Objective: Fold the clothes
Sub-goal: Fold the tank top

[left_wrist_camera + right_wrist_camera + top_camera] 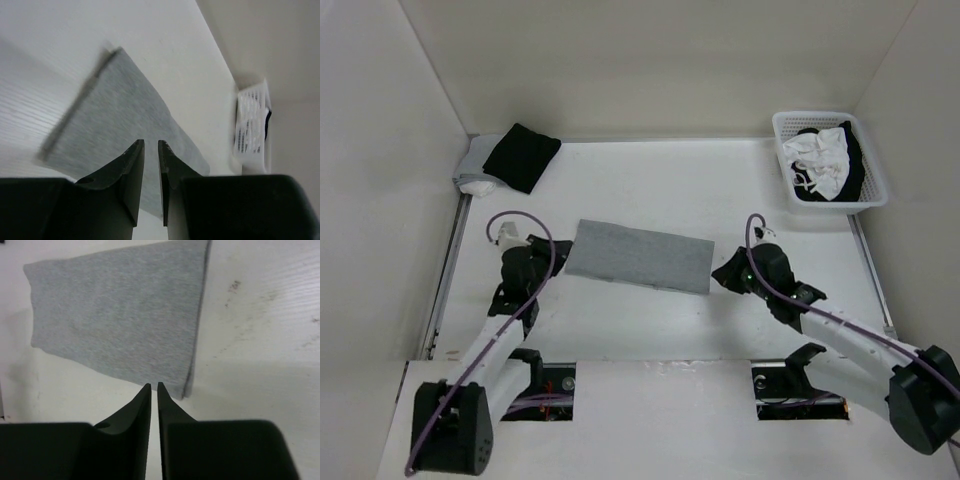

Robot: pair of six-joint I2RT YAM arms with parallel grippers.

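Left gripper (559, 260) hovers raised at the left short end of the light grey thin-fabric tank top (638, 256). Its jaws show a narrow slit with nothing between them. The right gripper (721, 272) mirrors it at the right short end, but closed and empty, its tips just off the cloth's corner.

One arm at each end suits a two-handed fold, probably bringing the ends together across the middle.

The garment lies flat at the centre of the white table (650, 185) as a long narrow rectangle. Its long axis runs left to right across the overhead frame, the right end a little lower. The right edge looks layered in the right wrist view. Folded like this, I cannot tell which end is neck or hem.
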